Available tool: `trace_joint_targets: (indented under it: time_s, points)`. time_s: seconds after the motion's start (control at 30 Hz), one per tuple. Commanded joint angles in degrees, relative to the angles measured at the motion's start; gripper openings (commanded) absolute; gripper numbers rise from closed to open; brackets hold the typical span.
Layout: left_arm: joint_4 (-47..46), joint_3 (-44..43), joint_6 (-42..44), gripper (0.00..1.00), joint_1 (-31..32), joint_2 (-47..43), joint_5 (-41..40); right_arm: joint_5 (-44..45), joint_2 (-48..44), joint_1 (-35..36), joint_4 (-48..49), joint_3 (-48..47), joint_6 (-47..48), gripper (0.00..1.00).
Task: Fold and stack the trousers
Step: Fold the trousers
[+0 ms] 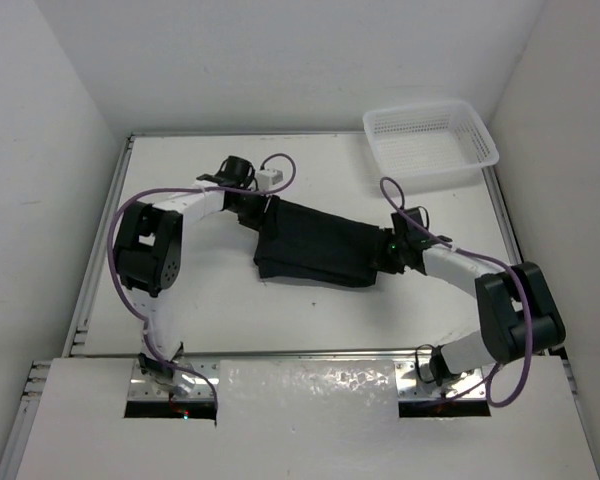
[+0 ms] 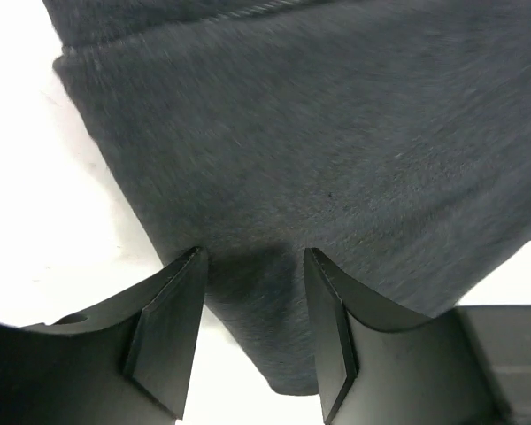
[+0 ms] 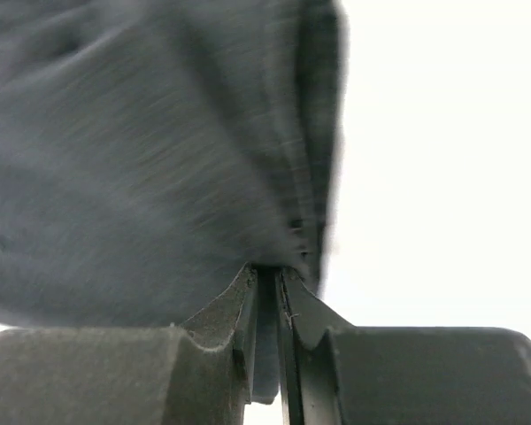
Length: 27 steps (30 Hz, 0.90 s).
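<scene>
The black trousers lie folded in a bundle in the middle of the table, stretched between both grippers. My left gripper is at their upper left end; in the left wrist view it is open, its fingers standing on either side of a corner of the cloth. My right gripper is at their right end; in the right wrist view it is shut on an edge of the trousers, with cloth pinched between the pads.
A white mesh basket stands at the back right corner of the white table. Purple cables loop from both arms. Walls close in on the left, back and right.
</scene>
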State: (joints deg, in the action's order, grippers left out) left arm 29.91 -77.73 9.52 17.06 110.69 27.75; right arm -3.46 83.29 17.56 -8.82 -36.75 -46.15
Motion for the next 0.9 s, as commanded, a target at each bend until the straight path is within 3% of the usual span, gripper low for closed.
trace_joint_targets:
  time_s: [0.0, 0.2, 0.37, 0.5, 0.63, 0.77, 0.87]
  points:
    - [-2.84, 1.35, -1.26, 0.46, -0.1, 0.66, 0.73, -1.45, 2.75, -3.41, 2.14, 0.02, 3.51, 0.13]
    - [-2.93, 3.2, -1.87, 0.47, -0.18, -0.92, -1.03, -2.6, 6.62, -4.11, 3.72, -4.11, 11.69, 0.13]
    - [-2.75, 4.61, -1.87, 0.58, -0.71, -4.87, -5.33, -3.91, 11.09, -5.35, 3.46, -8.77, 13.36, 0.13]
    - [-2.67, 5.05, -2.05, 0.59, -2.11, -6.8, -7.88, -5.32, 13.12, -5.35, 3.02, -12.55, 15.82, 0.15]
    - [-0.39, 2.33, -0.03, 0.61, -2.82, -9.96, -9.47, -3.58, 11.47, -5.35, -2.6, -18.25, 19.42, 0.18]
    - [0.94, 0.74, 4.35, 0.61, -2.56, -15.41, -5.96, -2.51, 6.81, -5.26, -4.28, -21.25, 21.54, 0.2]
    - [2.77, 2.58, 7.34, 0.57, -2.03, -18.49, -0.08, -4.78, 5.13, -4.64, -0.16, -21.52, 19.36, 0.2]
